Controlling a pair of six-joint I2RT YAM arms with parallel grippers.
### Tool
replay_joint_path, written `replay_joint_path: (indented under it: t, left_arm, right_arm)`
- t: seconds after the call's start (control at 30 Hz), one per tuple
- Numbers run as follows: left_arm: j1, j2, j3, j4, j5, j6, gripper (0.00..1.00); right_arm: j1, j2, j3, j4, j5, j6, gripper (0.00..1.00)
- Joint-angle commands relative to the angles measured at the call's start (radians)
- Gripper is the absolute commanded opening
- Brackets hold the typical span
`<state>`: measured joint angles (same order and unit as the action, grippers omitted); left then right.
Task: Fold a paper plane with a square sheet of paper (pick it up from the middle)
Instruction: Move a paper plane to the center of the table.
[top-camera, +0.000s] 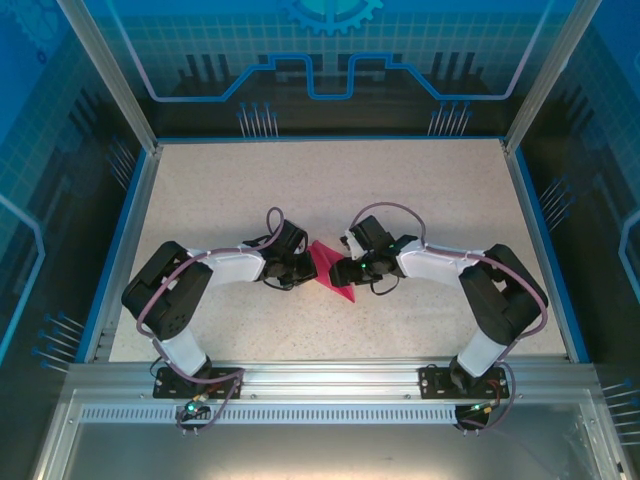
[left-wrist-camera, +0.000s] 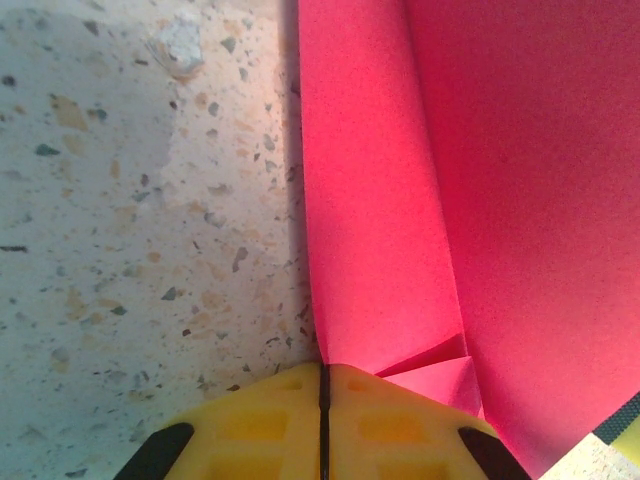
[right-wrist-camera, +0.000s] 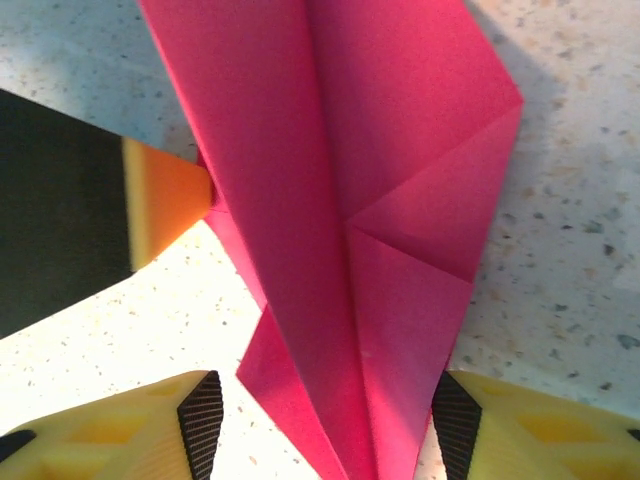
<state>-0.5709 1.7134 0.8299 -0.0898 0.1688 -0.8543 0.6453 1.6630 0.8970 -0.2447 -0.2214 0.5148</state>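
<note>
Both arms bend inward from their bases, elbows out, and their wrists meet at the middle of the speckled desk (top-camera: 330, 185). The left arm (top-camera: 225, 267) reaches right and the right arm (top-camera: 440, 265) reaches left, with the magenta paper plane (top-camera: 330, 270) lying between them. The back panel (top-camera: 330, 40) carries a blue line drawing topped by a gear. In the left wrist view the yellow left fingers (left-wrist-camera: 260, 425) are pressed together. The plane's folded edge runs straight into their seam, so they seem to pinch it. The right wrist view shows the right fingers (right-wrist-camera: 540, 430) spread, one on each side of the plane's narrow end, black pads facing it. That view also shows the centre crease and layered triangular flaps, which look like a small red wedge from above, and a left fingertip (right-wrist-camera: 165, 205) meeting the plane's edge.
</note>
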Motion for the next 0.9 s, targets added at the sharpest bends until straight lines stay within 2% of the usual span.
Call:
replay_joint_path:
  t: [0.0, 0.27, 0.7, 0.87]
  left_arm:
    - [-0.005, -0.006, 0.026, -0.039, -0.012, 0.029, 0.07]
    - [-0.005, -0.008, 0.026, -0.045, -0.012, 0.031, 0.07]
    - [-0.006, -0.008, 0.025, -0.043, -0.012, 0.03, 0.06]
    - [-0.004, -0.008, 0.025, -0.043, -0.014, 0.03, 0.06]
  right_arm:
    - [0.007, -0.019, -0.003, 0.012, -0.055, -0.03, 0.59]
    - [0.033, -0.009, 0.007, -0.01, -0.012, -0.057, 0.56]
    - [0.136, 0.034, 0.06, -0.095, 0.235, -0.16, 0.53]
    - [0.164, 0.05, 0.083, -0.119, 0.317, -0.18, 0.46]
